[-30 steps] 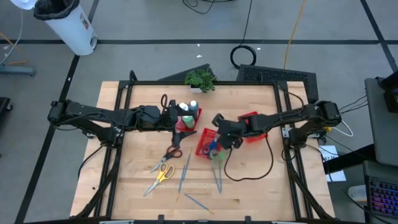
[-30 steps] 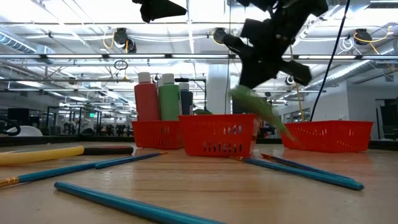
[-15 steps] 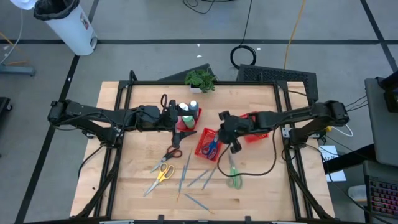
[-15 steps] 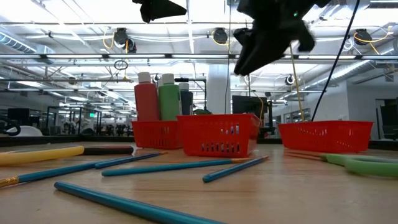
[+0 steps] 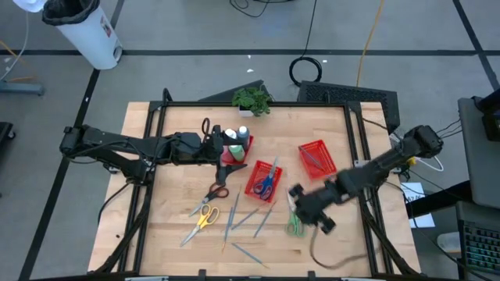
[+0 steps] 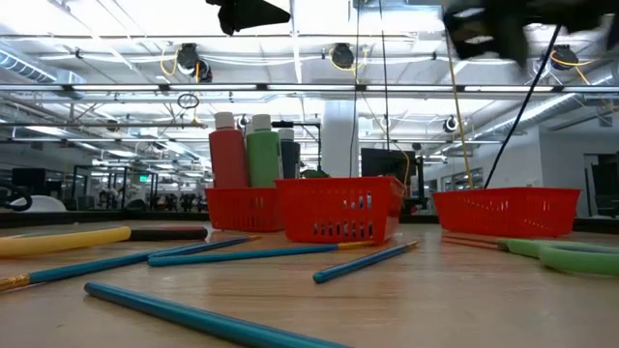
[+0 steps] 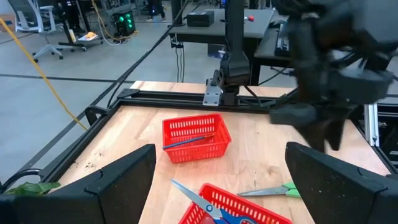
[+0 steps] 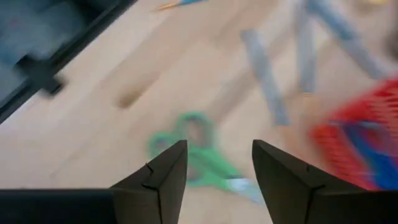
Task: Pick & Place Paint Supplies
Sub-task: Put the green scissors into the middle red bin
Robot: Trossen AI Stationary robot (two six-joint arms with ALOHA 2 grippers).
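The left gripper [image 5: 221,148] hangs wide apart and empty over the paint bottles [image 5: 237,139] at the far left tray. The right gripper [image 5: 295,197] hovers parted, holding nothing, beside the green scissors [image 5: 294,223] lying near brushes [image 5: 232,216].

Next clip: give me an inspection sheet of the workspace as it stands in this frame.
Surface: wooden table, bare at its edges.
Job's things: green scissors and brushes loose on the wood; blue scissors in a red tray.
Clutter: potted plant.
Grippers: right gripper open above the green scissors, empty; left gripper open near the paint bottles.
Cables: black coil on the floor.
Surroundings: white bin.
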